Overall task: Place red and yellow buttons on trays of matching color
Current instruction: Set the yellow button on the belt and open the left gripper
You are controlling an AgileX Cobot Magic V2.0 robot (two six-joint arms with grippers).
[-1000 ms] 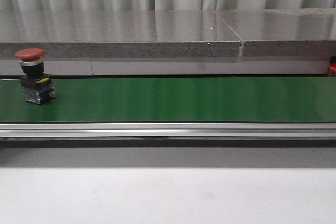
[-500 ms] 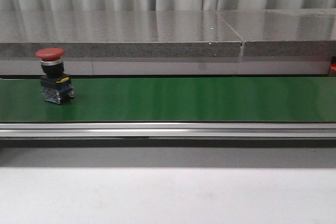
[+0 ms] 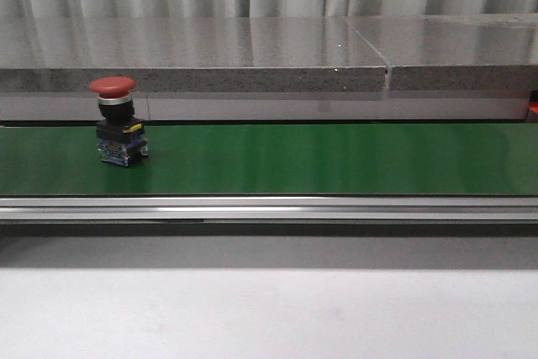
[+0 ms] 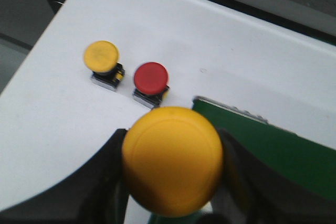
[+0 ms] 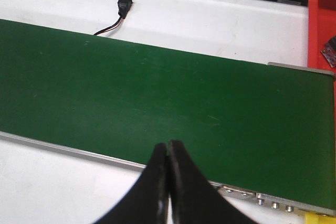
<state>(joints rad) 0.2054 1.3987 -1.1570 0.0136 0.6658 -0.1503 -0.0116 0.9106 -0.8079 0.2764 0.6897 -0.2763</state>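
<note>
Here, on the green belt (image 3: 336,159), toward its left end in the front view: a red button (image 3: 118,120), upright, mushroom cap on top, black collar below, blue-grey base with a yellow tab touching the belt. Behind the belt, a long grey stone ledge (image 3: 252,56) with a seam right of centre; in front, a silver rail (image 3: 269,208) and a white table (image 3: 269,313).

Seen from the left wrist: left gripper (image 4: 173,182) clamped on a big yellow button (image 4: 172,160), dark fingers (image 4: 107,182) pressed against both sides of the cap. Beyond it on the white surface, two more buttons standing just beside each other but apart: a small yellow one (image 4: 103,62) and a small red one (image 4: 150,81), each on a metal base. End of the belt near the red one, not touching.

Seen from the right wrist: right gripper (image 5: 168,182) hanging over the near edge of the belt, fingers pressed together with nothing between them. Across the belt, a small black connector (image 5: 124,3) with a thin wire on the white surface. At the far corner, part of a red tray (image 5: 321,24) just beside the belt, a dark item inside at the frame edge, too cut off to tell.
</note>
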